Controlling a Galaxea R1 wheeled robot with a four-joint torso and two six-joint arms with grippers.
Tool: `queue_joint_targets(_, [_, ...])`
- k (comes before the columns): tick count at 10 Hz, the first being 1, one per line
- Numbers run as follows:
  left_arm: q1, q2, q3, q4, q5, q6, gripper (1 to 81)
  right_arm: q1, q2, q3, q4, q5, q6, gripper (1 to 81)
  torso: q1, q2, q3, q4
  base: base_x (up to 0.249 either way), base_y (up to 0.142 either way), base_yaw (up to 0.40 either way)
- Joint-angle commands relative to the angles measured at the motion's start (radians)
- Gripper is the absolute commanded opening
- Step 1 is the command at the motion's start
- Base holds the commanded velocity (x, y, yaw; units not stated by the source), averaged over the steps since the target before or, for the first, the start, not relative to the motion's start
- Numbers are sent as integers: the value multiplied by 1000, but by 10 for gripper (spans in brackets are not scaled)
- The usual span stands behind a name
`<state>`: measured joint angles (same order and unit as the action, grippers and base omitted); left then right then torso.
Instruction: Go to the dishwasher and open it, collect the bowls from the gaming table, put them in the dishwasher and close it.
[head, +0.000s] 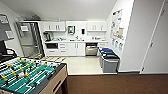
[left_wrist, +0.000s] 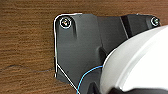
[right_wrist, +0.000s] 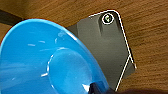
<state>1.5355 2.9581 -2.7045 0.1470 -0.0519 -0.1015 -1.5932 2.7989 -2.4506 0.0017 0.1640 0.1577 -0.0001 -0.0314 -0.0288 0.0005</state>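
over brown carpet, right pincer (right_wrist: 96, 87) grips blue bowl (right_wrist: 47, 60).

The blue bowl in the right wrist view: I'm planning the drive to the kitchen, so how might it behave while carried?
The blue bowl looks like smooth, glossy plastic, so it is probably light and stiff, but possibly slippery. Its shallow, flared shape suggests it could tilt if jolted. Breakage seems unlikely.

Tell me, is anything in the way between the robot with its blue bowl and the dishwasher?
Nothing visible blocks it. The blue bowl sits close to the right wrist camera. The dishwasher is straight ahead, its dark inside showing. The brown carpet and pale kitchen floor lead there between the foosball table and the grey bins.
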Motion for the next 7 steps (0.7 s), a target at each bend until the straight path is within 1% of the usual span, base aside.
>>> queue_joint_targets(1, [-51, -8, 0, 9, 43, 5, 10, 46, -19, 4, -11, -41, 0, 10, 0, 0, 0, 0, 168, -81, 0])
queue_joint_targets(2, [-51, -8, 0, 9, 43, 5, 10, 44, -19, 4, -11, -40, 0, 10, 0, 0, 0, 0, 168, -69, 0])
queue_joint_targets(7, [-51, -10, 0, 8, 44, 5, 10, 44, -19, 4, -11, -40, 0, 10, 0, 0, 0, 0, 168, 0, 0])
